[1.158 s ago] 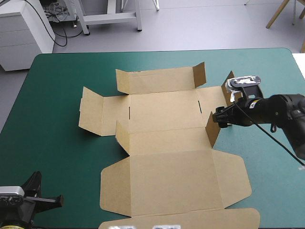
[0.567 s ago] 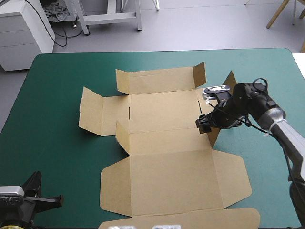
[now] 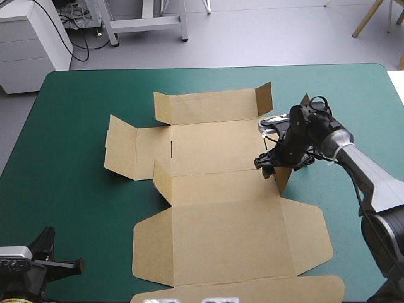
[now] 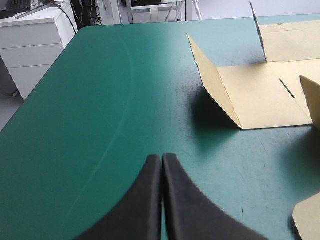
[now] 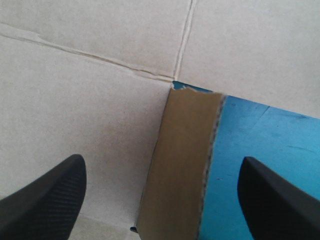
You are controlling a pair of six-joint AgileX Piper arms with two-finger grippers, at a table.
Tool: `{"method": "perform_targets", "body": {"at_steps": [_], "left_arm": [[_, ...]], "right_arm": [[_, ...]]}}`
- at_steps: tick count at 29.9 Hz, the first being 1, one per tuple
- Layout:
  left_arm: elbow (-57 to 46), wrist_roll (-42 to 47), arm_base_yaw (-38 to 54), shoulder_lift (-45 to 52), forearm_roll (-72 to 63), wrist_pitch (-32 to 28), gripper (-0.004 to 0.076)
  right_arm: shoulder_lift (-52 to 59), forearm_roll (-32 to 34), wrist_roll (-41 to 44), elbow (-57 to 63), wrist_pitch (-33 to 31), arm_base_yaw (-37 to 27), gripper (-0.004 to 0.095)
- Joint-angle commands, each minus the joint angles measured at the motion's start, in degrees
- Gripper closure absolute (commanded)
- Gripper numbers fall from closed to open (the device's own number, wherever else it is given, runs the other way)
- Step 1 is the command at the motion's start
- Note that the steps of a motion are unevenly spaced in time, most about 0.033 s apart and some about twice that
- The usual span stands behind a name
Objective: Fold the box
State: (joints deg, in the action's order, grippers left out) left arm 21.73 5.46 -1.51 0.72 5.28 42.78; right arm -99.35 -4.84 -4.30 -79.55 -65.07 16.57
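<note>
- box [image 3: 221, 189] lies in the middle of the teal-green cover [image 3: 76, 126] in the high view. It is mostly flat, with a few flaps sticking up.
- right gripper [image 3: 265, 162] is low at the box's right side, at a small side flap [image 3: 283, 178] that stands up.
- left gripper [image 3: 77, 265] is at the table's near left corner, well apart from the box.
- in the left wrist view, the left gripper [image 4: 161, 157] has its two black fingers [image 4: 145, 200] pressed together in a point, with nothing in them. Bare teal-green cover [image 4: 100, 100] lies ahead of them. The box [image 4: 260, 90] is farther ahead and off to one side, with one flap tilted up.
- in the right wrist view, the right gripper [image 5: 161, 161] has its black fingers [image 5: 50, 200] spread wide apart, holding nothing. The side flap [image 5: 182, 175] stands between them. It does not touch either finger. Beside one finger is flat box board [image 5: 90, 75]. Beside the other finger is teal-green cover [image 5: 260, 135].
</note>
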Motion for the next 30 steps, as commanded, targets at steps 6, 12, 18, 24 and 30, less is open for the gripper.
{"method": "perform_targets", "body": {"at_steps": [6, 12, 18, 24, 30], "left_arm": [[1.2, 0.3, 0.1, 1.0, 0.0, -4.6, 0.0734], [1.2, 0.3, 0.1, 1.0, 0.0, -4.6, 0.0734], [1.2, 0.3, 0.1, 1.0, 0.1, -4.6, 0.0734], [1.2, 0.3, 0.1, 1.0, 0.1, -4.6, 0.0734], [1.2, 0.3, 0.1, 1.0, 0.1, -4.6, 0.0734]], "right_arm": [[1.2, 0.1, 0.4, -1.7, -2.8, -0.2, 0.0483], [-1.1, -0.2, 0.5, -1.7, -3.7, -0.2, 0.0916], [-1.0, -0.7, -0.2, -1.7, -3.9, -0.2, 0.0922], [-0.9, -0.7, -6.2, -2.1, -3.9, -0.2, 0.0922], [-1.1, -4.8, -20.3, -6.7, -3.9, 0.2, 0.0922]]}}
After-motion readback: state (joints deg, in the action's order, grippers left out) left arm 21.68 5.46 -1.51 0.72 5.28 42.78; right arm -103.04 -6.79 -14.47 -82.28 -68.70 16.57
